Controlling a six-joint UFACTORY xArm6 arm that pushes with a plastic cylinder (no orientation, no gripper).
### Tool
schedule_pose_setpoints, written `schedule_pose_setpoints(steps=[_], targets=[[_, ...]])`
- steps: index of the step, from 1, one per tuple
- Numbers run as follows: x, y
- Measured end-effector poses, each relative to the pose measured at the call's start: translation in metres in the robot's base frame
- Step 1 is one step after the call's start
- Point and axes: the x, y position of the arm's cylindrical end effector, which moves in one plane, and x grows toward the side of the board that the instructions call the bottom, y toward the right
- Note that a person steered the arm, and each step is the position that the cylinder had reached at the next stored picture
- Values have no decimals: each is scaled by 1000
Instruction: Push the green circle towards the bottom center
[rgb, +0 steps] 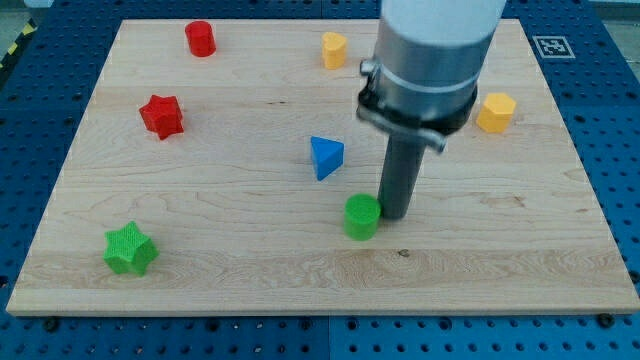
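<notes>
1. The green circle (362, 216) sits on the wooden board (250, 270), low and slightly to the view's right of centre.
2. The tip (392, 215) touches the circle's right side.
3. The arm has no jaws, only a rod.
4. The blue triangle (325, 157) lies above-left of the circle.

Bright even light, soft shadows, sharp focus.

Wooden board (250, 270) carries red cylinder (201, 38), red star (161, 116), green star (130, 249), blue triangle (325, 157), yellow heart (333, 49), yellow hexagon (495, 112).
</notes>
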Motion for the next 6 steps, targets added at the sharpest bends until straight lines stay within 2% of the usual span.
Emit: schedule_pose_setpoints(steps=[1, 3, 5, 6], targets=[[16, -10], [-47, -12], [-4, -23], [-5, -38]])
